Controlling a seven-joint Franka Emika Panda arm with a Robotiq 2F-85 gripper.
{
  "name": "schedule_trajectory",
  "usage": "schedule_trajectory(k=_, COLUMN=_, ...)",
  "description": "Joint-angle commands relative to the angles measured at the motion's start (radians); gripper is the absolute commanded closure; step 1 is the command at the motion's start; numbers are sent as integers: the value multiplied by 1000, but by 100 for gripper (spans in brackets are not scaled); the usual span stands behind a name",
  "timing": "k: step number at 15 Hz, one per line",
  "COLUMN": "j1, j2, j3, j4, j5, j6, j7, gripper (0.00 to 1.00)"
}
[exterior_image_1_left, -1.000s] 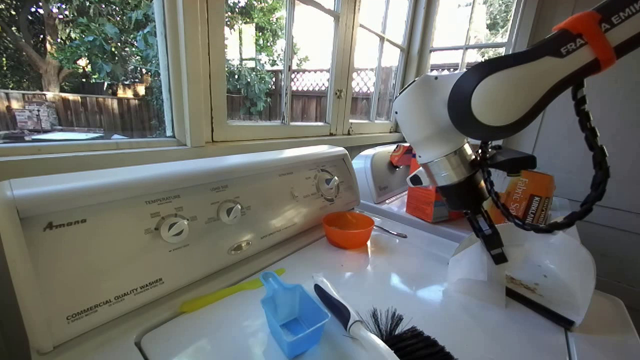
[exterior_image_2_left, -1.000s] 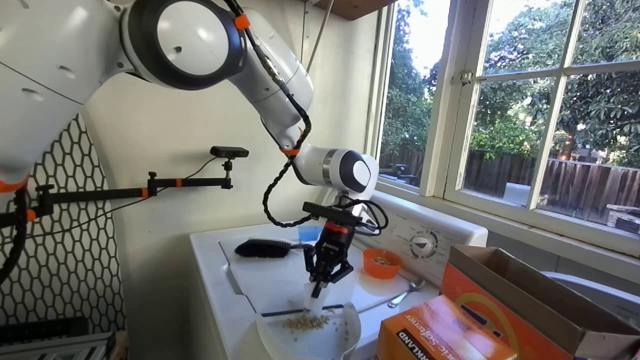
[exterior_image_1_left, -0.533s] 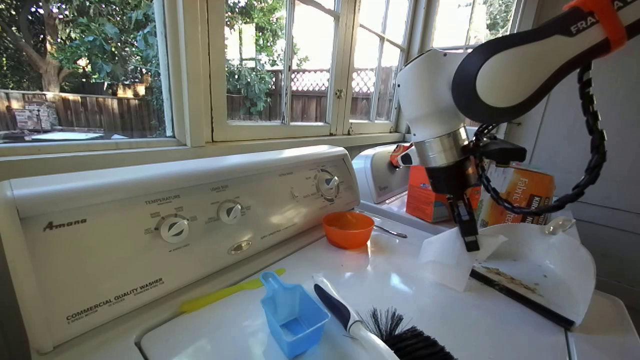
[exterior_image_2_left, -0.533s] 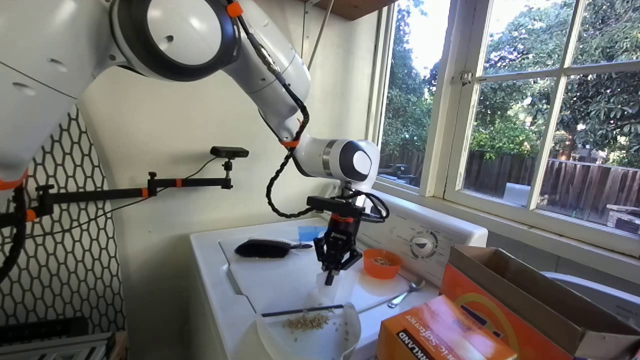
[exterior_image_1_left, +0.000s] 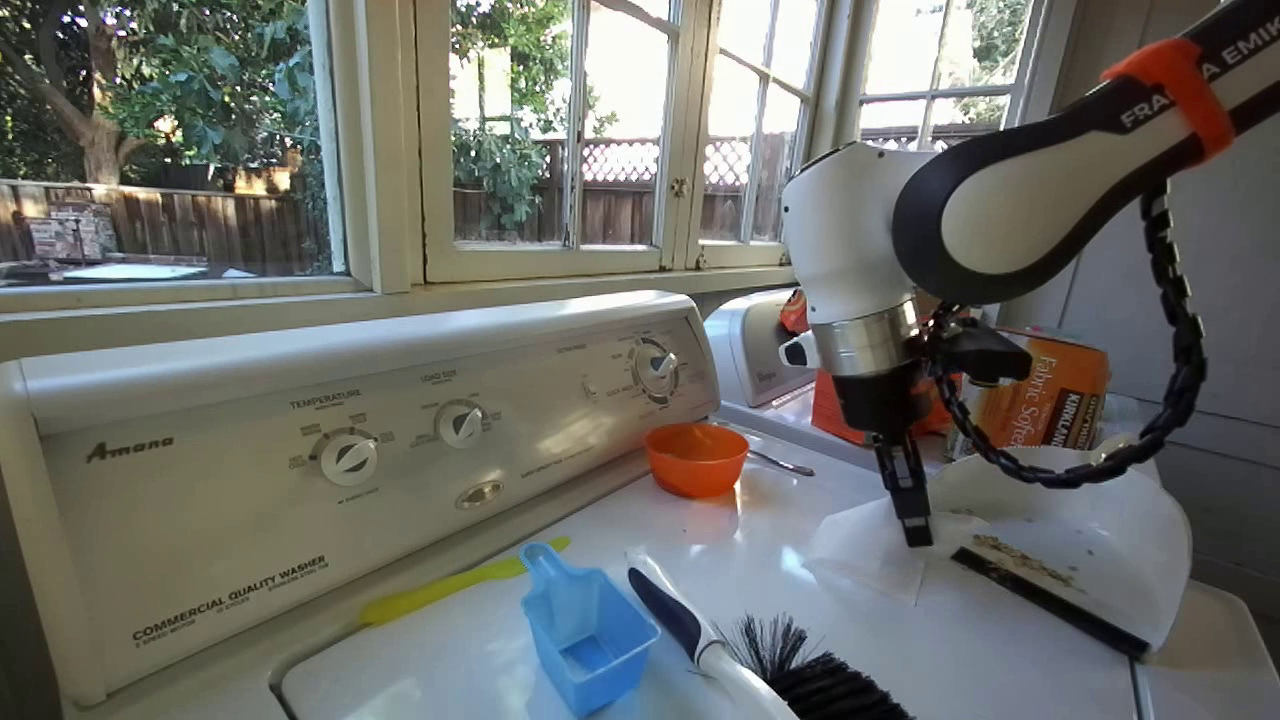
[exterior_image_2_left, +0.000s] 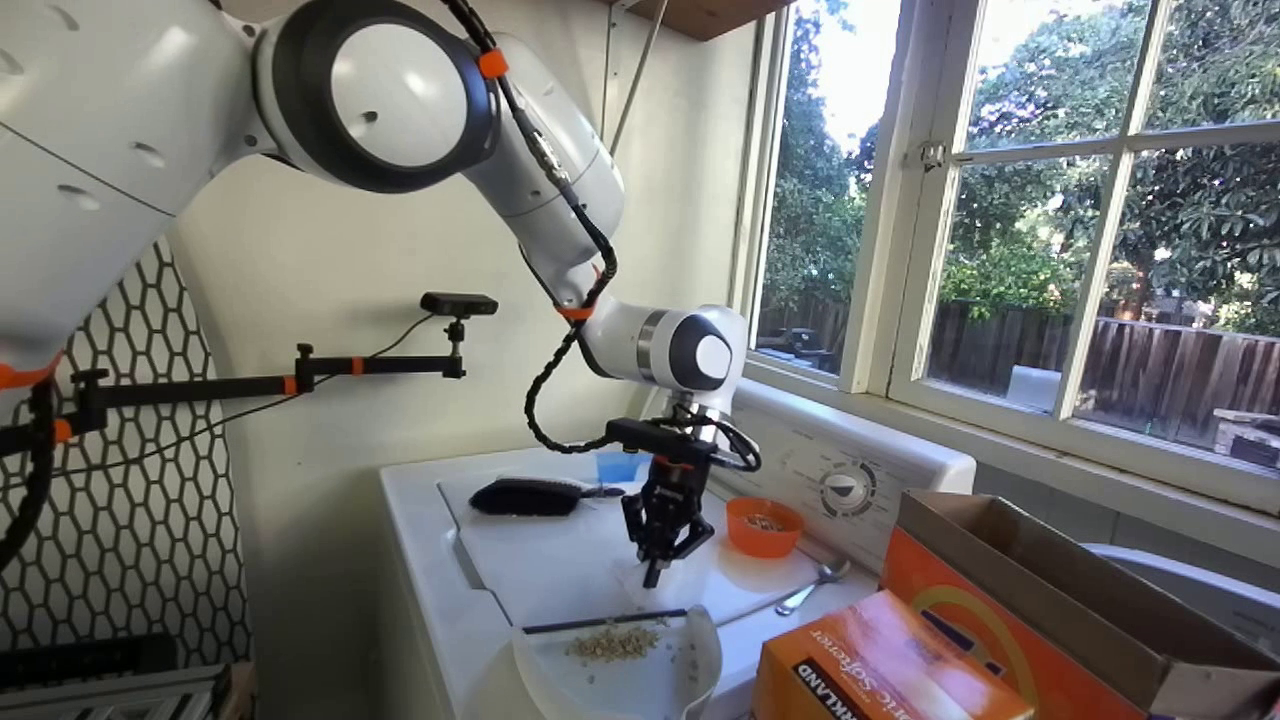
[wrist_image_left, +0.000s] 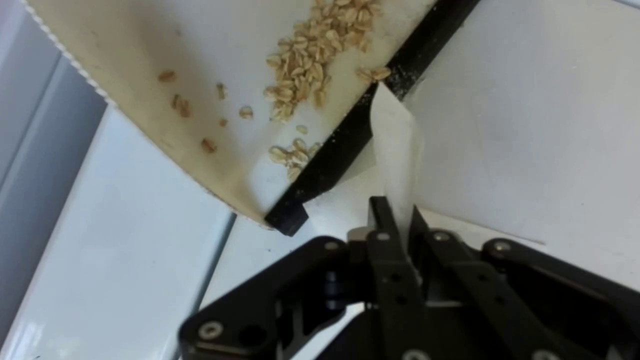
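White translucent paper-like sheet (wrist_image_left: 393, 132): one item, seeming light, soft and pliant, probably creasing or tearing easily; judged best taken by a gathered fold near its middle, clear of loose edges. Black two-fingered gripper (wrist_image_left: 398, 214): its fingers are pinching the sheet at such a fold. Position of sheet: one narrow flap is jutting out past the fingertips, while the rest is fanning out beneath and to either side of them, above the glossy white washer lid (exterior_image_1_left: 785, 595). White plastic dustpan with black lip (exterior_image_1_left: 1140, 515): is lying just beside the gripper and is bearing pale, flat oat flakes (wrist_image_left: 312, 52); whether sheet and dustpan are touching, the views are leaving unclear.
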Motion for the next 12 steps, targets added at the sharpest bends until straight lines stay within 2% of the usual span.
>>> schedule_trajectory(k=1, j1=8, j2=13, j3=-2, j4=-14, j5=9, j6=14, j7=12, gripper=97)
schedule_trajectory(k=12, j1=13, j2=12, j3=-20, j4=-20, j5=-16, j6=-54, j7=21, gripper=97)
